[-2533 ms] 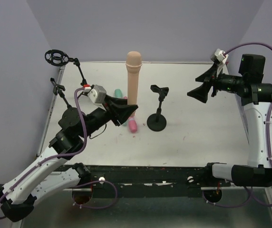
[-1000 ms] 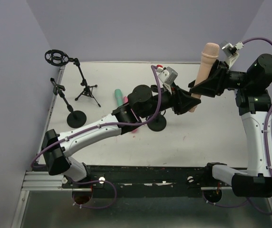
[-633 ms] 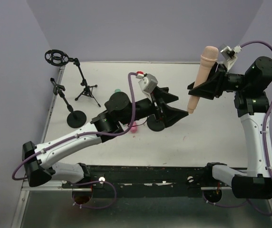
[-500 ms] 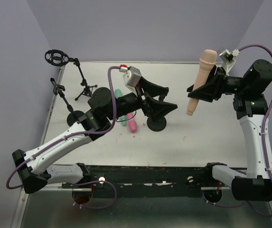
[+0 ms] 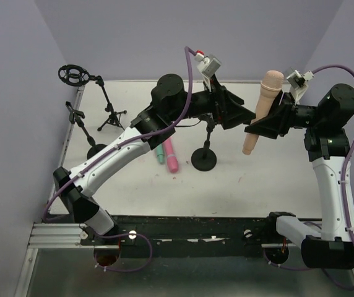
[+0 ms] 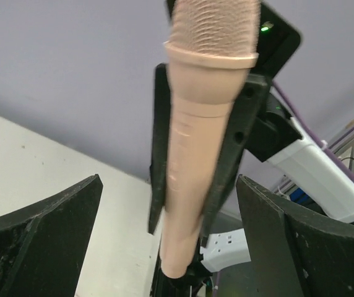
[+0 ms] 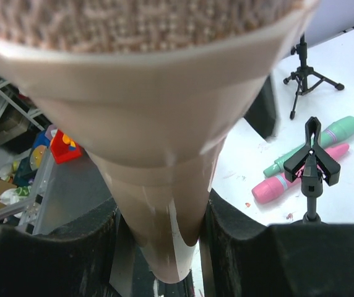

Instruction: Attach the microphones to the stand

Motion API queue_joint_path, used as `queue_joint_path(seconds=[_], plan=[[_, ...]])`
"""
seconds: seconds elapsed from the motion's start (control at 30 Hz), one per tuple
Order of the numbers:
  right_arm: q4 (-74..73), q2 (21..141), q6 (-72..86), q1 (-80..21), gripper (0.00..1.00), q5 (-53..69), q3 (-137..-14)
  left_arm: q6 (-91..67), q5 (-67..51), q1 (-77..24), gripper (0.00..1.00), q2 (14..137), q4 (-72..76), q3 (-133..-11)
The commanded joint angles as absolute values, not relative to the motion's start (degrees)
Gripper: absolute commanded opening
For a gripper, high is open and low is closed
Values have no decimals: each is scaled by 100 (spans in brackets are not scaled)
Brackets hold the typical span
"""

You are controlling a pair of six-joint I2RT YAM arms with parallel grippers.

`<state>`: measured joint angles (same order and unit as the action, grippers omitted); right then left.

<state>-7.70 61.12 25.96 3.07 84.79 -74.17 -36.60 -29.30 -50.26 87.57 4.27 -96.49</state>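
The left gripper [image 5: 244, 119], slightly lower over the table [image 5: 257, 179] half a second ago, now hangs raised with its fingers spread wide. The peach microphone [image 5: 265, 99] stands in the gap between them, touching neither. That microphone, which was in the left arm's hold two and a half seconds ago, now sits clamped at mid-body between the fingers of the right gripper [image 5: 259, 128], head up and tilted, clear of the table.

There are three microphones. The teal microphone [image 5: 159, 150] and the pink microphone [image 5: 172, 163] lie side by side on the table, below and left of both grippers.

There are also three stands: a tripod stand [image 5: 106, 102] topped by a ring mount, a clip stand [image 5: 81, 127] beside it, and a round-based clip stand [image 5: 203, 158] under the left fingers.
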Motion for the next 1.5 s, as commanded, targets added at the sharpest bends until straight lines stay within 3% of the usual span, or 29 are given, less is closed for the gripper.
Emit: queue_joint_path(seconds=[0.0,0.43,0.73,0.9,1.0,1.1,1.17,1.2,1.23,1.3,1.47], plan=[[-809,6038,2549,325,18,8991,-7321,-3929,-3138,-5097,96,9201,228,-10159],[-800,6003,2540,325,19,9053,-7189,-3736,-3181,-5238,80,9764,677,-10617],[-809,6029,2575,325,19,9079,-7172,-3718,-3199,-5273,76,10107,712,-11047],[-800,6021,2584,316,19,9097,-7163,-3779,-3269,-5282,64,10230,826,-11215],[-809,6038,2575,316,19,9105,-7163,-3823,-3401,-5291,54,10274,879,-11232],[-800,6038,2575,325,19,9106,-7154,-3867,-3515,-5291,30,10301,896,-11241],[-800,6038,2593,325,21,9106,-7154,-3876,-3481,-5291,9,10257,905,-11189],[-800,6038,2593,316,22,9105,-7154,-3867,-3446,-5291,4,10205,949,-11119],[-809,6038,2593,325,23,9114,-7154,-3876,-3437,-5282,1,10134,1036,-11022],[-809,6021,2610,325,37,9123,-7146,-3885,-3428,-5282,0,10011,1133,-10908],[-800,5959,2575,325,83,9167,-7084,-3657,-3331,-5238,0,9555,1108,-10618]])
